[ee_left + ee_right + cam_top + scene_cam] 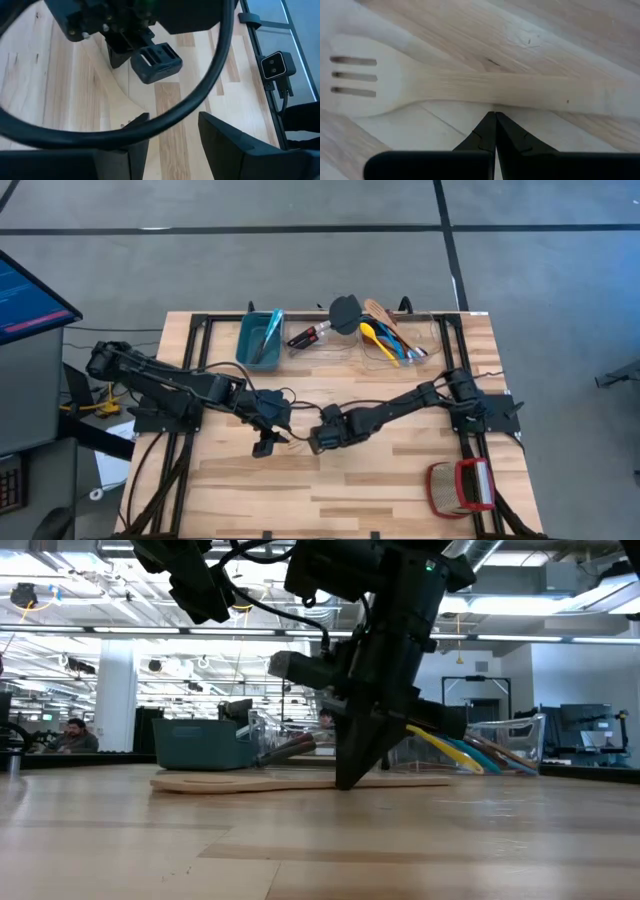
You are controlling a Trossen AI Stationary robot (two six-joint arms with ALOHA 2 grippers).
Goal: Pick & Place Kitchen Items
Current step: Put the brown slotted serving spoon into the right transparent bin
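Wooden slotted spatula [470,87] flat just ahead of right gripper [495,131], fingers shut, holding nothing | step: approach | next: open, straddle handle | left gripper [172,137] open, empty, nearby

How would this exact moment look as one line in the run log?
right tool: shut, tips down beside wooden slotted spatula, not holding | left tool: open, hovering nearby | spatula: flat on table

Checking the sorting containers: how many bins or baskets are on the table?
4: a teal bin at the far edge, left of two clear bins of utensils, and a red-and-tan woven basket at the near right corner.
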